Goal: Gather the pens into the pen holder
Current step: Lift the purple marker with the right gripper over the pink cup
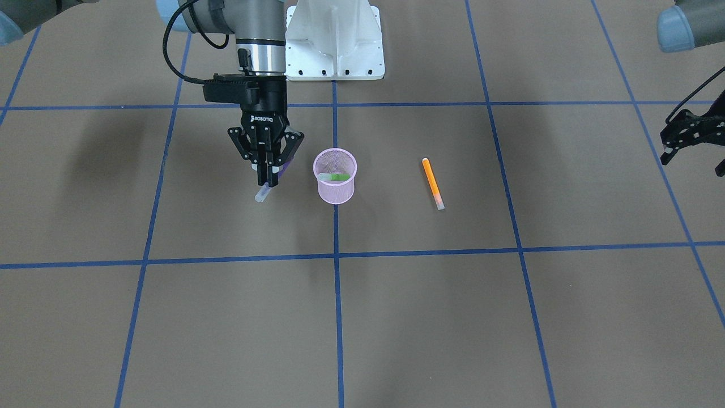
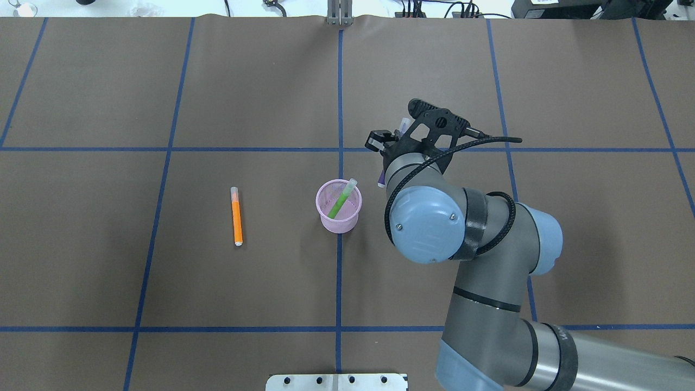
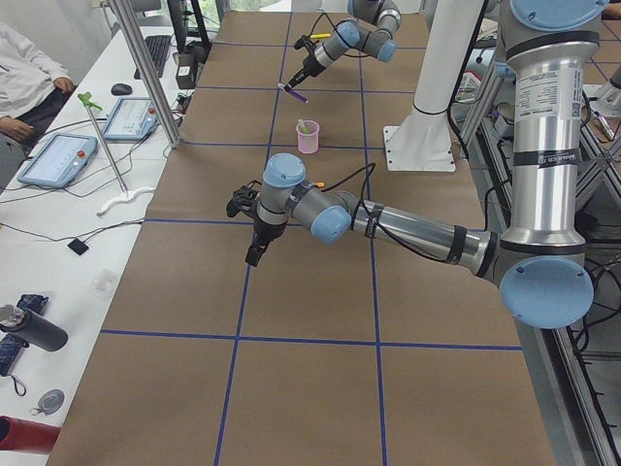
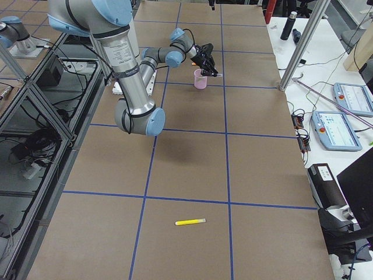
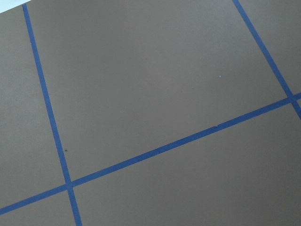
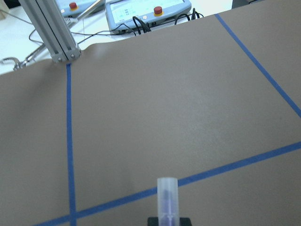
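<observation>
The pink mesh pen holder (image 1: pixel 335 187) stands upright on the brown table, and a green pen (image 2: pixel 341 202) leans inside it. In the front-facing view my right gripper (image 1: pixel 268 180) hangs just left of the holder, shut on a purple pen (image 1: pixel 261 195) whose pale end points down and out. That pale end (image 6: pixel 167 195) also shows in the right wrist view. An orange pen (image 1: pixel 433 182) lies flat on the table, right of the holder. My left gripper (image 1: pixel 692 163) is at the right edge, open and holding nothing.
A yellow pen (image 4: pixel 190 221) lies alone on the table toward the robot's right end. The white robot base (image 1: pixel 334 42) sits behind the holder. Blue tape lines grid the table. Beyond the far edge are a side table with teach pendants (image 4: pixel 341 114) and a person's sleeve (image 3: pixel 24 73).
</observation>
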Controlling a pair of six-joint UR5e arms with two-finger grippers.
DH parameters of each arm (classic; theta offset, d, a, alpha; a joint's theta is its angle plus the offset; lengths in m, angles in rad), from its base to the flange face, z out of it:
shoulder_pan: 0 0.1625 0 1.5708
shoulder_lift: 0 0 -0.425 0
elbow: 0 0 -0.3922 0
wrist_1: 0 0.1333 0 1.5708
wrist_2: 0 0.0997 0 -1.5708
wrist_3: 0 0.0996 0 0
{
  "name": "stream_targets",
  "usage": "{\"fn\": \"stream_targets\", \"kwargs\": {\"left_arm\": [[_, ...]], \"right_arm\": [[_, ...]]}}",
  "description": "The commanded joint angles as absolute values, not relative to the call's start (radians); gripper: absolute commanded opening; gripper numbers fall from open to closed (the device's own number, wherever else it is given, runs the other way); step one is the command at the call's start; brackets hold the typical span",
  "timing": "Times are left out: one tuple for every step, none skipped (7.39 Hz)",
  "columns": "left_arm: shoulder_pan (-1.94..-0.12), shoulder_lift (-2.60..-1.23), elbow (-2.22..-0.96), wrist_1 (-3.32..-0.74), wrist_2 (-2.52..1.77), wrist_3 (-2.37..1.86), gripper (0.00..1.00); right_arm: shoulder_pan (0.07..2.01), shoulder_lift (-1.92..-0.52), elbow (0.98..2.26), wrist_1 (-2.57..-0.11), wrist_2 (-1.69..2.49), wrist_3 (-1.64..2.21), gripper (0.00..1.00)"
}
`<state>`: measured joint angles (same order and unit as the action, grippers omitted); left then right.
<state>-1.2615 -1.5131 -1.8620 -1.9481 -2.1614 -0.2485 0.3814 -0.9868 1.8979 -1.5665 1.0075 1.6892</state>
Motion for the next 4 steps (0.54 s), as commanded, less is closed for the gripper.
{"fn": "stream_targets", "kwargs": {"left_arm": [[-1.262, -1.513, -1.861, -1.95, -2.161, -0.249, 1.0], [-1.262, -1.513, -1.862, -1.948, -2.163, -0.249, 1.0], [-1.261, -1.513, -1.861, -1.948, -2.161, -0.249, 1.0], [-1.262, -1.513, -1.861, -1.948, -2.161, -0.249, 1.0]], "right_arm": [[0.306, -0.951, 1.862, -1.586, 0.835, 1.744, 0.0], [0.279, -0.928, 1.806, -1.585, 0.771, 1.753, 0.0], [0.266, -0.902, 1.745, -1.577, 0.726, 1.756, 0.0], [0.264, -0.856, 1.697, -1.575, 0.716, 1.775, 0.0]]}}
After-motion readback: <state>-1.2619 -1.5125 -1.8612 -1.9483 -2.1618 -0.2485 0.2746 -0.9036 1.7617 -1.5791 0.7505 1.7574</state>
